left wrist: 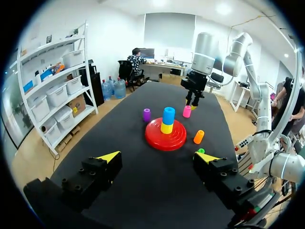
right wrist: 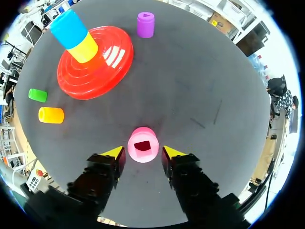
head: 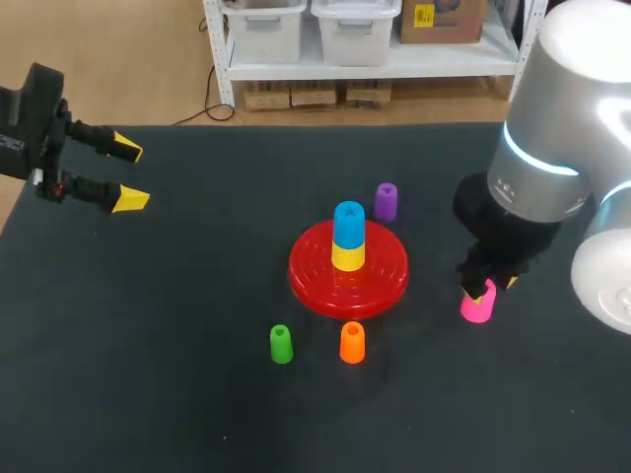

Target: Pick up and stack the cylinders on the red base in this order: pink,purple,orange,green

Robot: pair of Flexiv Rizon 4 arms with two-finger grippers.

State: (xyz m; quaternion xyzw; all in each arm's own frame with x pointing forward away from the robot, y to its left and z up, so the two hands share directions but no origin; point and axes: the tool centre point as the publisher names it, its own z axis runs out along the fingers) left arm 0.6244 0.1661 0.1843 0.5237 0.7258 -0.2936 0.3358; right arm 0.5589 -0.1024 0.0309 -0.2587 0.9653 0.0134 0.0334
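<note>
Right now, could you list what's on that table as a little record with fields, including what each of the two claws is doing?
Red base: holds yellow cylinder, with blue cylinder on top
Pink cylinder: on the table, between the right gripper's open fingers
Purple cylinder: on table, beside base
Orange cylinder, green cylinder: on table, other side of base
Left gripper: open, empty, far from everything

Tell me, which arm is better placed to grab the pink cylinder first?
The right. Its gripper is down around the pink cylinder, one yellow tip on each side, open. The left gripper hangs open far off near the table's left edge, with the red base in between.
</note>
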